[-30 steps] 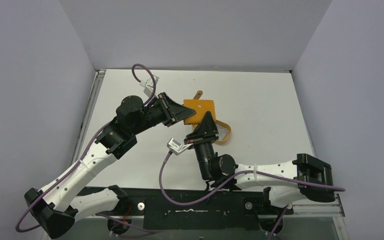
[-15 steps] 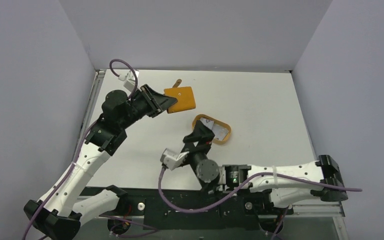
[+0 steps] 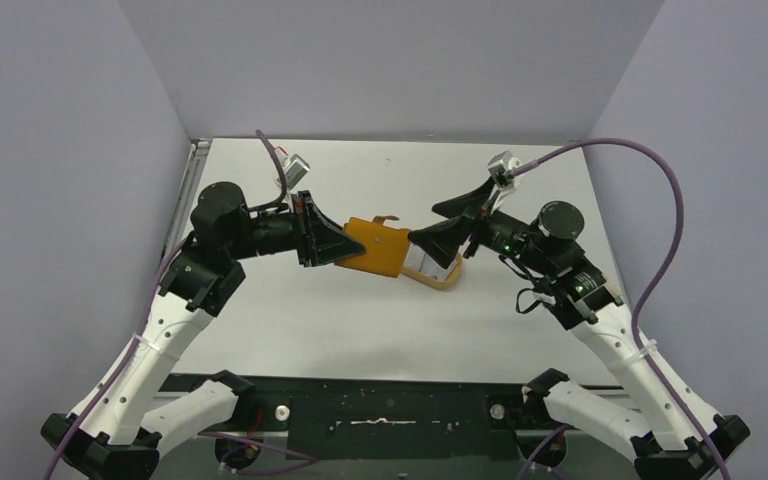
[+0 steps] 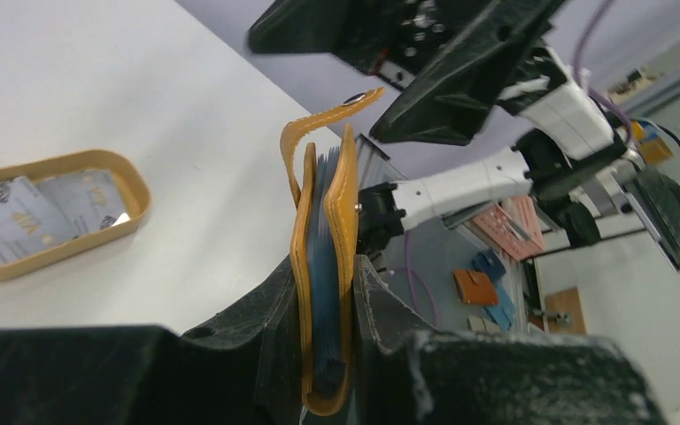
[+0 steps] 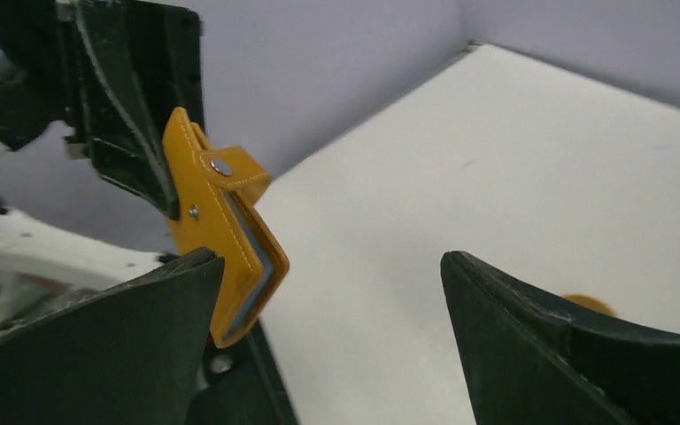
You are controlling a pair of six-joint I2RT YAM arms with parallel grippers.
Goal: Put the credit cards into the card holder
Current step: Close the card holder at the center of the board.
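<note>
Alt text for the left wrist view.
The left gripper clamps an orange-brown leather-look card holder on edge, snap tab unfastened. Left of it, an oval tan tray holds pale grey-blue credit cards; the right gripper hangs open beyond.

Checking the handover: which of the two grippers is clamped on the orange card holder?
The left gripper: its jaws pinch the folded card holder. The right gripper stands wide open near it.
</note>
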